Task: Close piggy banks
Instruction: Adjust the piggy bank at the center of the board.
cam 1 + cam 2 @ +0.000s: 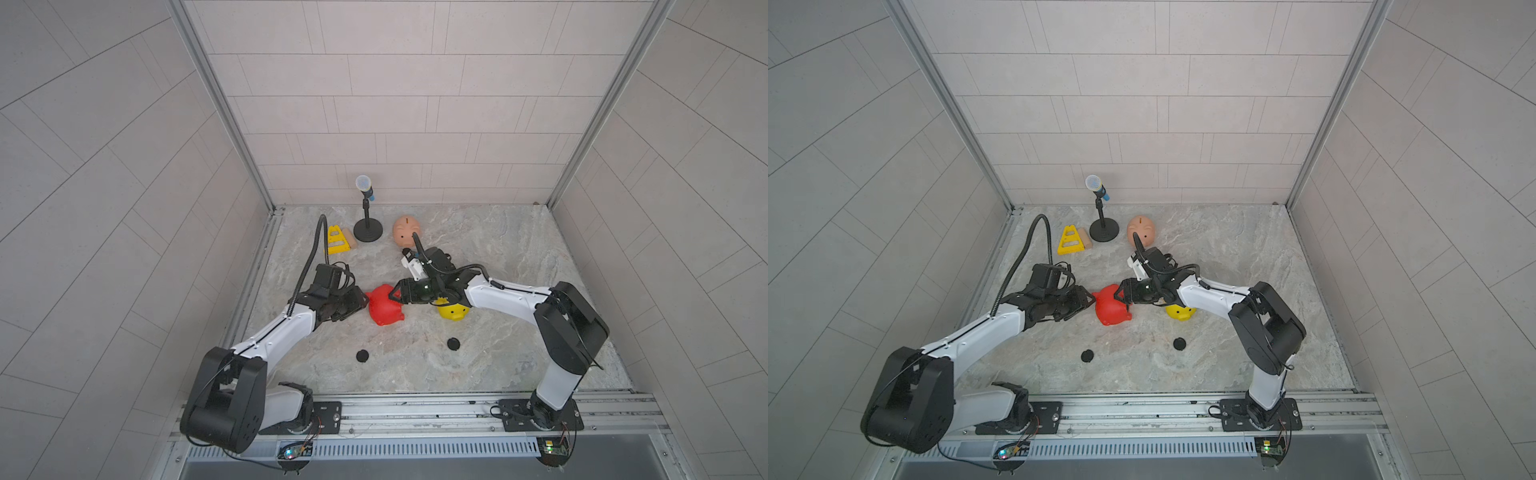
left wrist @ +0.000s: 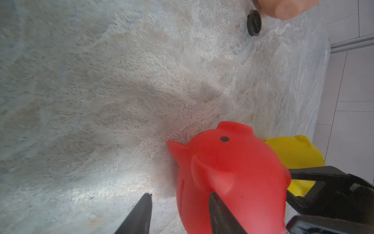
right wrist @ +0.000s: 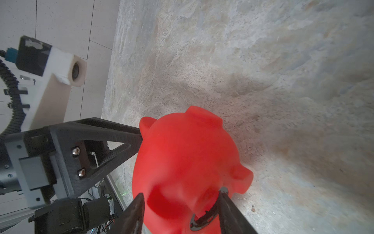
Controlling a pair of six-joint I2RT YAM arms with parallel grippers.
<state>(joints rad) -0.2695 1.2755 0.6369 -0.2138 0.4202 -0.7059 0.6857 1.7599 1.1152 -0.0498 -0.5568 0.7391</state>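
Red glossy pig [image 1: 384, 311], mottled stone tabletop [image 1: 498, 232]

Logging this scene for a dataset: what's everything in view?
red piggy bank: one, red, centre, between both hands
yellow piggy bank: one, yellow, beside it, under the right arm
peach piggy bank: one, peach, back
black plugs: three loose, black; two near front, one by the peach bank
black ring: one, at the red belly
microphone: one, grey head, black stand, back
triangular frame: one, yellow, back left, tan block beside it
table: one, marbled grey
left hand: black, at the red bank
right hand: black, at its belly
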